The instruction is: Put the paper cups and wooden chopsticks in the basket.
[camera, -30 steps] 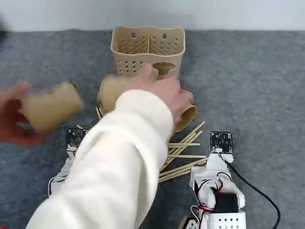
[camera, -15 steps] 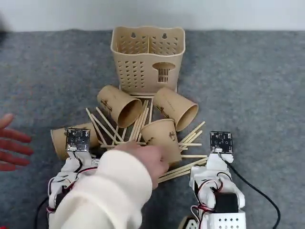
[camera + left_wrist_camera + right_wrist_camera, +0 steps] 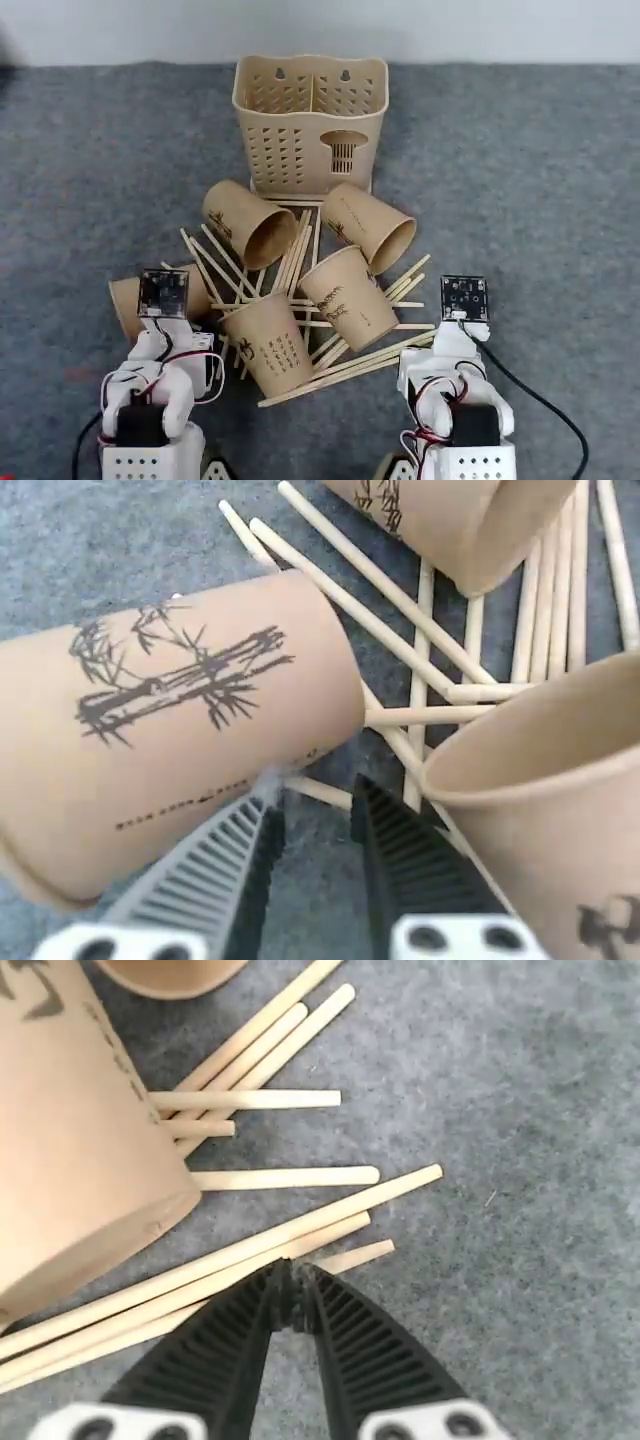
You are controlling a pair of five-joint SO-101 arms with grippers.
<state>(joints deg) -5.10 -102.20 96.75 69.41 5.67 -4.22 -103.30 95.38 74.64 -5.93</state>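
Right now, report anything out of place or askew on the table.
The paper cups all lie tipped on their sides among a crisscrossed scatter of wooden chopsticks in front of the upright basket. Nothing looks damaged.

The paper cups [image 3: 180,730] are seen in kraft tan, printed with a dark bamboo motif. The wooden chopsticks [image 3: 285,1176] are shown in pale, plain wood. The basket [image 3: 310,120] is coloured cream and patterned with rows of small perforations. The surface [image 3: 540,180] is covered in mottled grey. On the left gripper [image 3: 315,798] one grey and one black ribbed finger are seen; the right gripper [image 3: 293,1278] is ribbed black.
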